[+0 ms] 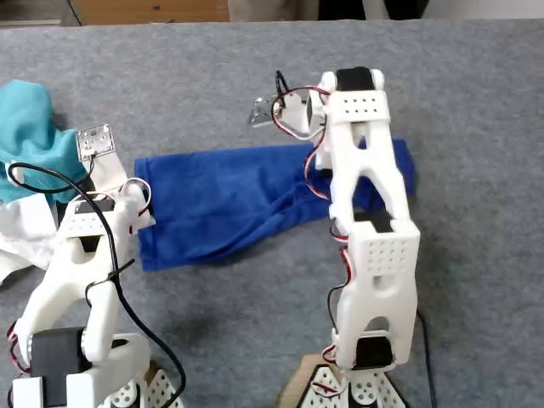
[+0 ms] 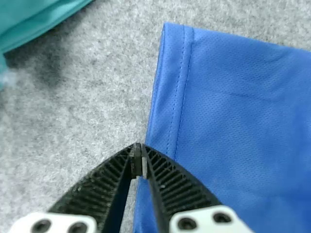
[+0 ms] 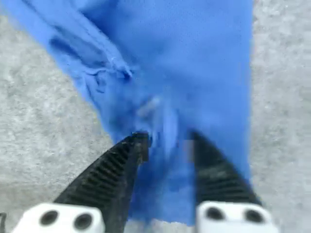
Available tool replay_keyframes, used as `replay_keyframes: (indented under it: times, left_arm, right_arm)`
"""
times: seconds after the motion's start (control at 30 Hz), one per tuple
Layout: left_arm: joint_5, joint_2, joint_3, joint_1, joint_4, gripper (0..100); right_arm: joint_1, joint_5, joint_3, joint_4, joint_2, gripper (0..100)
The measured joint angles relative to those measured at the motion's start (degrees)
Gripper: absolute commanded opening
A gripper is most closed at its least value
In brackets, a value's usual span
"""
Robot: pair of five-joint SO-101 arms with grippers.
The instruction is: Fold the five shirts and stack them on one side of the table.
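**Blue shirt, mid-fold:** A blue mesh-knit shirt (image 1: 221, 200) lies across the middle of the grey felt-covered table (image 1: 476, 102). Its long axis runs from 9 to 3 o'clock, and loose creases sag along its 6 o'clock edge. The left gripper (image 2: 138, 162) sits at the shirt's 9 o'clock end, its black ribbed jaws pressed together right at the stitched hem (image 2: 172, 73). Whether cloth is caught between them cannot be made out. The right gripper (image 3: 167, 141) hangs over the 3 o'clock end, jaws spread, with rumpled blue fabric beneath and between them. A crumpled teal shirt (image 1: 30, 136) and a white garment (image 1: 21, 229) lie at the table's 9 o'clock edge, close beside the left arm.

The step in hand looks to be the folding of the blue shirt, with most of the task ahead. To do it well, both ends likely need a firm bite through all layers at matching points. The right jaws should therefore close on the full thickness, not just a top ply. Lifting the two ends together and level, with the cloth lightly taut, should carry the fold over without dragging wrinkles. The slack creases at 6 o'clock want smoothing first, or they will be locked in. The thin mesh will probably slip and slump, so slow, low travel suits it.
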Motion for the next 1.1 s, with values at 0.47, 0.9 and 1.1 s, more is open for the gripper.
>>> replay_keyframes:
  times: [0.47,0.9,1.1]
  left_arm:
    - [0.0,0.0,0.0,0.0,0.0,2]
    - [0.0,0.0,0.0,0.0,0.0,2]
    - [0.0,0.0,0.0,0.0,0.0,2]
  right_arm:
    - [5.7,-0.4,-1.4,3.2,-2.9,0.2]
    - [7.2,-2.6,29.8,-11.7,-12.7,0.4]
    - [6.9,-4.7,26.1,-19.2,-7.5,0.5]
